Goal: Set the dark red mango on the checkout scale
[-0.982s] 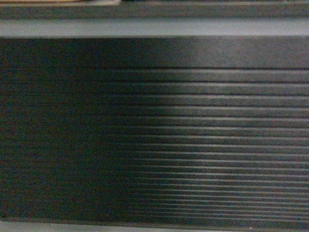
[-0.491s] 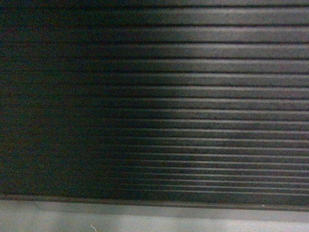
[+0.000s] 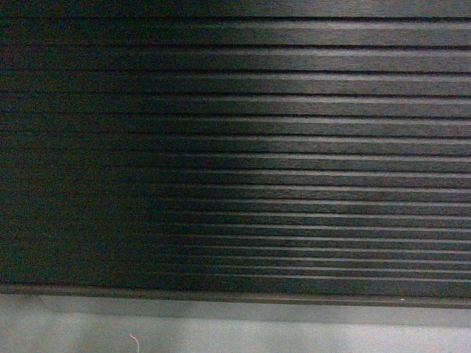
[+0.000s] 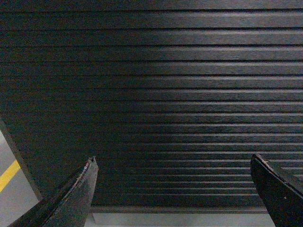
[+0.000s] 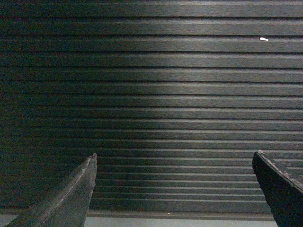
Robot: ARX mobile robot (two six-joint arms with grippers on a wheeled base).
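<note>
- A dark, ribbed panel (image 3: 235,147) of long horizontal slats fills all three views; it looks like the front of a counter or a shutter, seen close and dimly lit, brighter toward the right.
- Under the panel runs a pale grey floor (image 3: 235,331), with a small light thread or scrap lying on it in the head view.
- At the far left of the left wrist view a yellow floor line (image 4: 8,175) shows beside the panel's edge.
- The left gripper (image 4: 173,189) has its two dark fingers spread wide, one at each lower corner of its view, with nothing between them but the slats.
- The right gripper (image 5: 174,187) stands the same way: fingers far apart, nothing held.
- High on the right of the right wrist view a tiny white fleck (image 5: 263,39) sits on one slat.
- The dark red mango is in none of the views, and neither is the scale or the checkout top, so where the fruit lies cannot be told from here.
- As a judgement from the task alone: a mango is moderately heavy, firm but bruisable, with smooth, somewhat slippery skin and a rounded, tapering shape.
- It would best be taken across its broad middle, fingers on the flatter cheeks, with gentle pressure and no hard squeeze.
</note>
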